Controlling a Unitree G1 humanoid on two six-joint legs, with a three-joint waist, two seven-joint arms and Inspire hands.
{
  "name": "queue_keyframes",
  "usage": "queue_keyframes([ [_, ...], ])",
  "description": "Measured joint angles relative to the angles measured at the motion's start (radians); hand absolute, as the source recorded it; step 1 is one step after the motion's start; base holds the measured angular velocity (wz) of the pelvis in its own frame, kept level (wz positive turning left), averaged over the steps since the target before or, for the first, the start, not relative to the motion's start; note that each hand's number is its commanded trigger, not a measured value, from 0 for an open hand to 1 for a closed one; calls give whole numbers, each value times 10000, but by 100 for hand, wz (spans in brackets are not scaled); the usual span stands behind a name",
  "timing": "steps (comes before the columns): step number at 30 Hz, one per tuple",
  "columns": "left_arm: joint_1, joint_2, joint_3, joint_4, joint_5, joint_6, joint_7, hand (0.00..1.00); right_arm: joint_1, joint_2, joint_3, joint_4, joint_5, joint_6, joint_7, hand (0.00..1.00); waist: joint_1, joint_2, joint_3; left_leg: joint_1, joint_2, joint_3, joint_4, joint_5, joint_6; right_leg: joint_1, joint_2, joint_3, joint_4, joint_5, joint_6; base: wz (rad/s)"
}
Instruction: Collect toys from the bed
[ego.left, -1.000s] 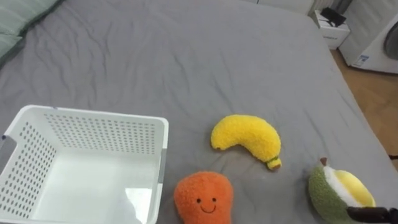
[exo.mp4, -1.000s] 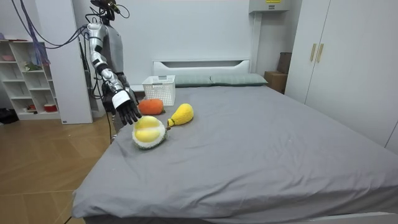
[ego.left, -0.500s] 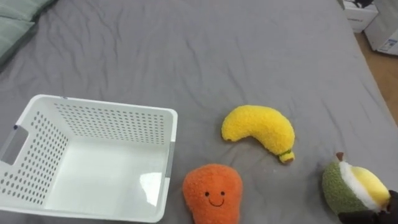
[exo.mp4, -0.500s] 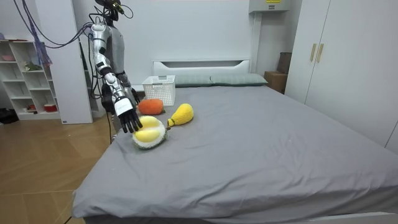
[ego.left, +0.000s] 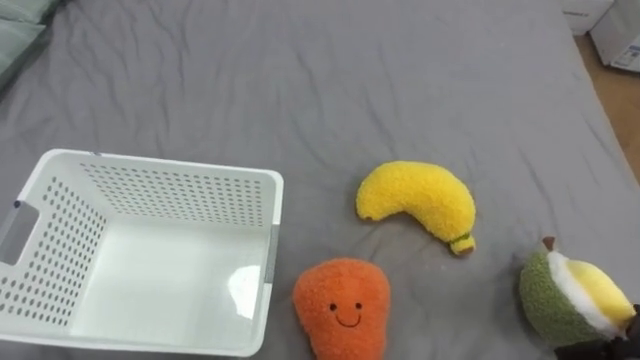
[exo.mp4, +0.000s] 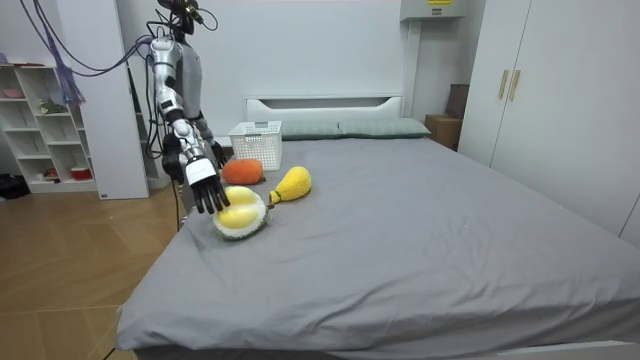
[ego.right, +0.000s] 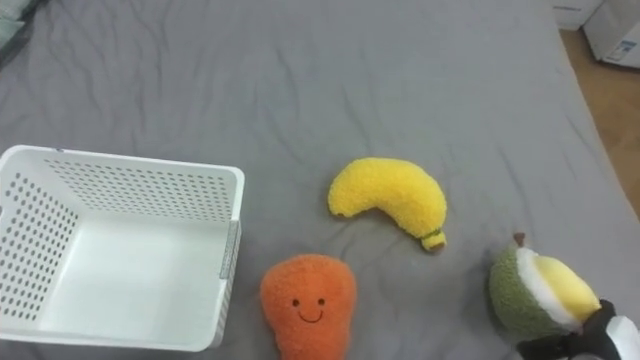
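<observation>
The white perforated basket (ego.left: 178, 172) sits open and empty at the left of the grey bed (ego.left: 300, 70), close to its near edge and with its long side along that edge. Just beside its right wall, but apart from it, lies the orange plush fruit with a smiling face (ego.left: 342, 305), stem end away from the robot. Further right and a little deeper in lies the plush banana (ego.left: 415, 198); its curve runs from far left to near right, with the stem tip pointing at the last toy. That one is a green-and-yellow plush fruit (ego.left: 570, 300) near the bed's near edge on the right, its small stem turned up and to the left. The right hand (ego.right: 600, 338) comes in at this toy's near-right flank, so the toy lies just ahead and to the left of it. In the room view the hand (exo.mp4: 205, 182) hangs over the toy's outer side with its fingers straight and spread downward, clasping nothing; whether they touch the plush I cannot tell. This arm is the nearer one, so closing round the green-and-yellow fruit looks like the step in hand. The carry then runs left along the near edge — past the banana and over the orange fruit — with bare sheet beyond for a wider arc.
</observation>
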Motion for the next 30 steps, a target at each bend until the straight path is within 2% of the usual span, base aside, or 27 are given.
queue_keyframes([
  [3,-177,-16,-330,-5,-22,-3,-26,0,-241,-50,108,62,-20,-17,-509,0,54,81,-25,-301,-26,-41,41,56,15,-279,-40,-68,43,0,0,6],
  [11,-366,-8,-892,10,-414,-51,-277,0,-1399,-61,122,432,-78,-122,-1512,0,42,161,4,-744,-31,-33,145,105,44,-736,-91,-64,168,3,-5,1],
  [14,-505,-6,-1034,20,-399,-105,-457,0,-1616,-131,117,427,-428,-304,-1792,0,42,170,14,-834,-45,-36,145,145,58,-806,-101,-74,180,8,-8,3],
  [19,-589,-7,-1216,29,-513,-105,-642,0,-1968,-370,349,427,-605,-324,-1962,0,93,317,124,-1022,-43,-21,142,161,70,-1016,-107,-81,229,21,-8,0],
  [24,-1024,-25,-1421,227,-591,-72,-715,0,-2100,-573,934,746,-458,-357,-1917,0,376,355,143,-1271,-34,-28,144,207,58,-1337,-133,-85,332,22,-10,-2],
  [25,-1088,-33,-1422,223,-578,-77,-780,0,-2101,-574,1000,764,-441,-358,-1844,15,479,355,142,-1316,-33,-34,144,211,55,-1376,-133,-93,332,21,-10,0],
  [26,-1125,-32,-1421,217,-579,-77,-822,0,-2104,-576,1026,765,-442,-359,-1826,34,518,354,142,-1351,-34,-35,145,214,54,-1416,-130,-91,335,21,-10,0],
  [27,-1163,-34,-1420,200,-586,-77,-840,0,-2136,-579,1039,828,-454,-381,-1775,62,544,355,142,-1422,-41,-55,145,226,59,-1481,-141,-156,353,21,-10,7],
  [28,-1179,-32,-1427,194,-587,-75,-840,0,-2140,-579,1083,949,-442,-382,-1717,100,574,356,143,-1447,-47,-78,144,234,60,-1493,-162,-208,354,21,-10,8],
  [30,-1202,-25,-1503,204,-694,-63,-842,0,-2210,-595,1156,1233,-397,-375,-1561,100,602,360,144,-1489,-55,-114,148,236,62,-1503,-207,-295,354,21,-10,10],
])
